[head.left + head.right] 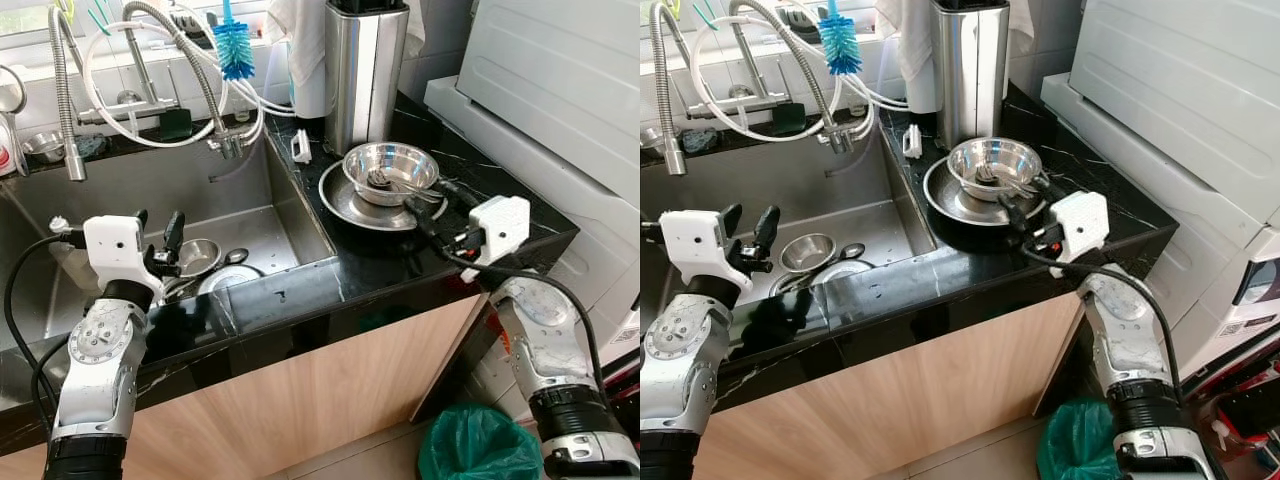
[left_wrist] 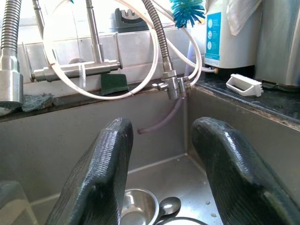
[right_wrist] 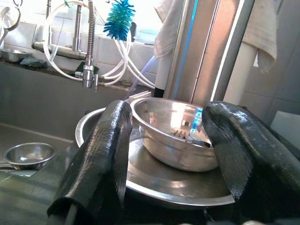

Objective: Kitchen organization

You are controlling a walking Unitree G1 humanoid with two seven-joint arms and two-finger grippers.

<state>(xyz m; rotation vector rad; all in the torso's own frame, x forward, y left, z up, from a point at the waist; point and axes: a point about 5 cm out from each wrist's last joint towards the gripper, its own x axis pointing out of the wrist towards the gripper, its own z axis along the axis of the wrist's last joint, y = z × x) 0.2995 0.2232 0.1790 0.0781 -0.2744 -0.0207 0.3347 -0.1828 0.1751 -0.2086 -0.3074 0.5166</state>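
A steel bowl [image 1: 392, 166] holding cutlery rests on a steel plate [image 1: 345, 203] on the black counter, right of the sink. My right gripper [image 1: 428, 212] is open just in front of the plate, its fingers [image 3: 101, 154] either side of the bowl [image 3: 176, 131] without touching it. In the sink [image 1: 240, 180] lie a small steel bowl [image 1: 198, 255], a spoon [image 1: 236, 256] and a plate [image 1: 228, 276]. Above the sink's front left hovers my left gripper [image 1: 158, 242], open and empty, with the small bowl [image 2: 138, 206] beyond its fingertips.
A tall steel canister [image 1: 364, 70] stands behind the plate. Faucets, hoses [image 1: 150, 90] and a blue bottle brush [image 1: 234, 48] crowd the sink's back. A white appliance [image 1: 560, 90] rises at the right. On the floor below sits a green-lined bin [image 1: 478, 443].
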